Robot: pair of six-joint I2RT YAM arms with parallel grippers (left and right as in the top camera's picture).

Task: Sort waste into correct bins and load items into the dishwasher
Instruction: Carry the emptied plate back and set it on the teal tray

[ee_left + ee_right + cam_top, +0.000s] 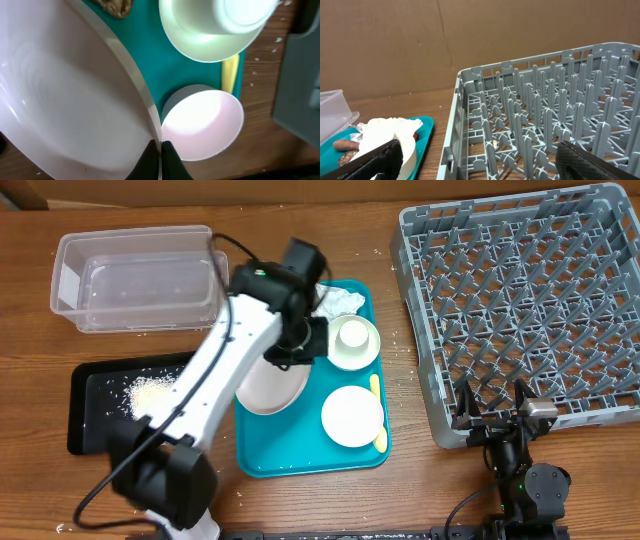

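My left gripper (pixel 300 340) is shut on the rim of the pale dinner plate (pixel 268 388), which hangs over the left edge of the teal tray (pixel 310 460). In the left wrist view the fingers (pixel 160 152) pinch the plate's rim (pixel 65 100). A white bowl (pixel 353 343) holds a small cup. A pink dish (pixel 352 416) and a yellow spoon (pixel 377 408) lie in front of it. A crumpled napkin (pixel 341 302) is at the tray's back. A brown food lump (pixel 117 6) lies on the tray. My right gripper (pixel 492 418) is open and empty at the front edge of the grey dish rack (pixel 530 300).
A clear tub (pixel 135 280) stands at the back left. A black tray (pixel 95 415) with white rice grains (pixel 150 390) lies in front of it. The right wrist view shows the rack's wall (pixel 465 130) close ahead, and the napkin (pixel 380 127) and a brown food lump on the tray.
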